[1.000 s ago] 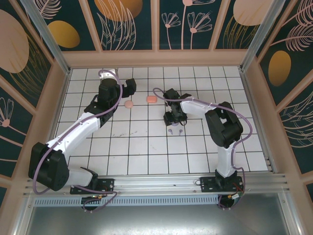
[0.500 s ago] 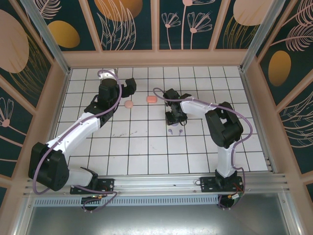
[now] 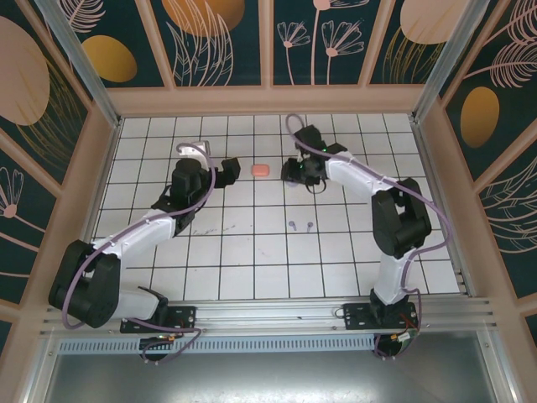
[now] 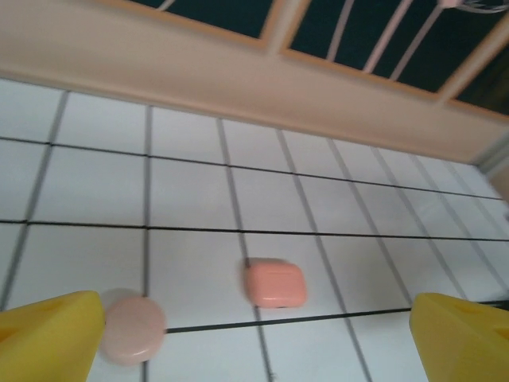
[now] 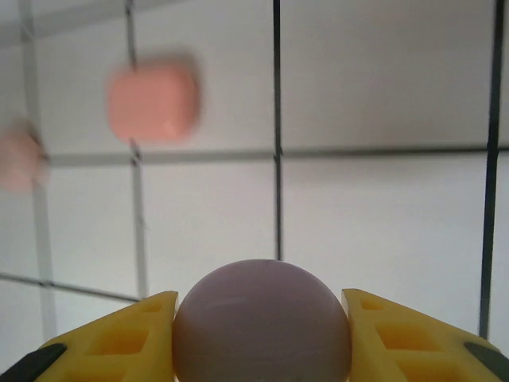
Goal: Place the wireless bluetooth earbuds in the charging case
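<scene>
Precision needed: right gripper (image 3: 304, 170) clamps lilac charging case (image 5: 262, 322) toward far edge of the desk (image 3: 252, 269); best set it level beside purple earbuds (image 3: 292, 225), while left gripper (image 4: 254, 334) gapes.

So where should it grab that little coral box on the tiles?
Probably from straight above, a finger on each long side of the coral box, squeezing across its narrower width. It lies flat and low with rounded edges, so a sideways approach would likely push it. The pale pink disc sits clear of it.
</scene>
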